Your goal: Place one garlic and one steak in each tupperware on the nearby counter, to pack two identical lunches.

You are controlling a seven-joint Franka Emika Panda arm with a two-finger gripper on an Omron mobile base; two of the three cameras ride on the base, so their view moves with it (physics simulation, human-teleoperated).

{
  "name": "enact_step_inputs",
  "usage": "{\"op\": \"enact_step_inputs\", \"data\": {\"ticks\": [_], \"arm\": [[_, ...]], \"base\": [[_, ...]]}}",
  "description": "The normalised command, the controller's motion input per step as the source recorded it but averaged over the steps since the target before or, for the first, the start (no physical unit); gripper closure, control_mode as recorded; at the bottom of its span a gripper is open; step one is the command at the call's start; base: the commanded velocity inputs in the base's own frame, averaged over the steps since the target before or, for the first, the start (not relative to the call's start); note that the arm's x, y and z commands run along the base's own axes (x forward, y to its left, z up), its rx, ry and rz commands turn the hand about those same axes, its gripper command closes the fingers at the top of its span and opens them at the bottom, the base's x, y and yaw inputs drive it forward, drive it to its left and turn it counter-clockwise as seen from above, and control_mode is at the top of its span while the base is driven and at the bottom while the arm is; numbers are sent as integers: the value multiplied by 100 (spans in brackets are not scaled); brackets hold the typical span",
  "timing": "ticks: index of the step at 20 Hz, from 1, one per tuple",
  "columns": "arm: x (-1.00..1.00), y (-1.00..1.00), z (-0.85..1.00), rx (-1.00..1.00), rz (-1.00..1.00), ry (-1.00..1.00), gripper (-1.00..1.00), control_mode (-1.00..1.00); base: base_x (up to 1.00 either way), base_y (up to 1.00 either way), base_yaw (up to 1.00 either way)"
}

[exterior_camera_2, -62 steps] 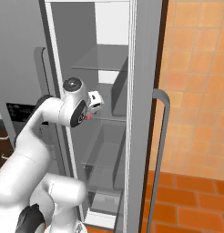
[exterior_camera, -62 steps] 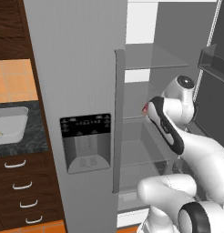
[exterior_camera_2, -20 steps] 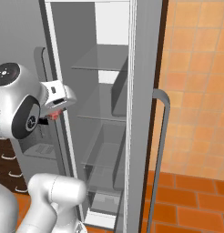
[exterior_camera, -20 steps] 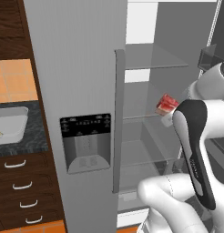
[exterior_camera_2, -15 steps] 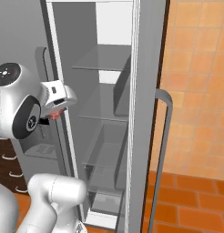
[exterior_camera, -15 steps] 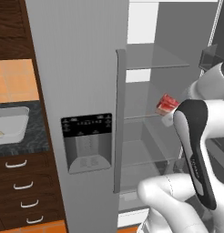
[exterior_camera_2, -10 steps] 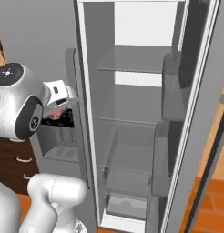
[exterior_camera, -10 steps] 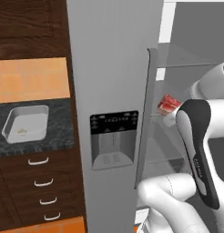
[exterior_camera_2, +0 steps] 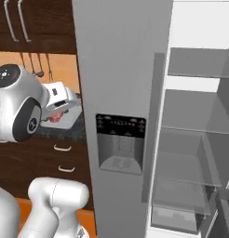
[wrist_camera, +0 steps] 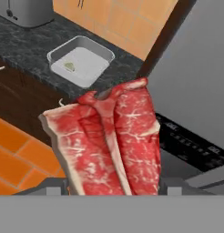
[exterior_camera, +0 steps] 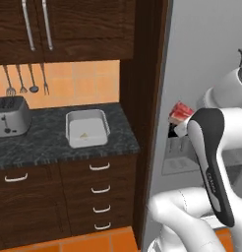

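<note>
Beyond the jaws and lower, the black speckled counter (exterior_camera: 49, 140) over dark drawers carries a pale rectangular tupperware (exterior_camera: 87, 128) with a small yellowish garlic (exterior_camera: 84, 136) inside it, and a silver toaster (exterior_camera: 11, 117) stands further along, well apart from that container.

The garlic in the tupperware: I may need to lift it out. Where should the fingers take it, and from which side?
Probably grip the garlic across its middle, coming straight down from above. It lies small and low on the floor of the tupperware, away from the walls, and those raised walls would block a sideways approach.
</note>
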Motion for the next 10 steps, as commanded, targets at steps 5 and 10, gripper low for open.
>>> {"op": "enact_step_inputs", "data": {"ticks": [5,10], "arm": [[0,0,0,0,0,0,100,100],[0,0,0,0,0,0,100,100]], "base": [[1,77,0],[0,64,0]]}}
